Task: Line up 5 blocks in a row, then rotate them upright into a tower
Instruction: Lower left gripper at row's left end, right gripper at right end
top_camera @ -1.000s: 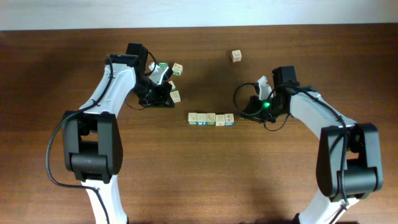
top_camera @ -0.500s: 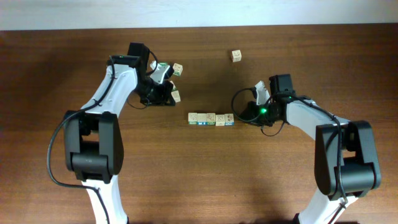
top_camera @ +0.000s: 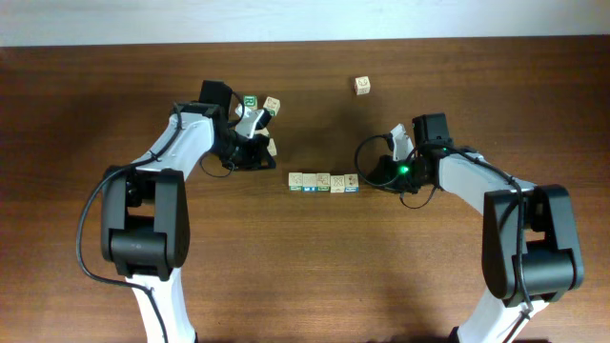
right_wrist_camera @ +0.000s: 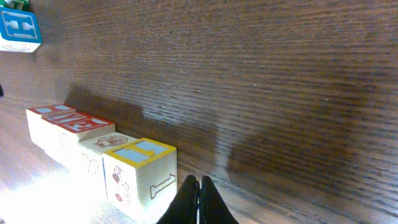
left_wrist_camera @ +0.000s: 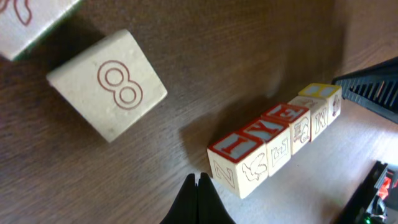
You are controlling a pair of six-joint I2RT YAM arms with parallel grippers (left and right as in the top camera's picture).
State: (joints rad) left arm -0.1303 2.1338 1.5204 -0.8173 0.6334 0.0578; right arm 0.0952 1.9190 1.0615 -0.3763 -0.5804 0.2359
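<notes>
step: nudge end block [right_wrist_camera: 140, 169] inward along the row — low, slow | right end effector [right_wrist_camera: 199, 200] clenched, empty | left end effector [left_wrist_camera: 198, 200] clenched, empty

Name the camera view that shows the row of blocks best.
Left wrist: the row of blocks lies close and side-on, red tops and letters readable. Overhead shows all five, but tiny. Right wrist sees it from one end, the yellow-topped block partly hiding the rest.

A red outlined 8 shows on the pale cube [left_wrist_camera: 107, 85], up-left of the row of blocks [left_wrist_camera: 273, 144]. That row's nearest block carries an N. Beyond the row's far end, a blue-faced cube [right_wrist_camera: 18, 28] reads H.
</notes>
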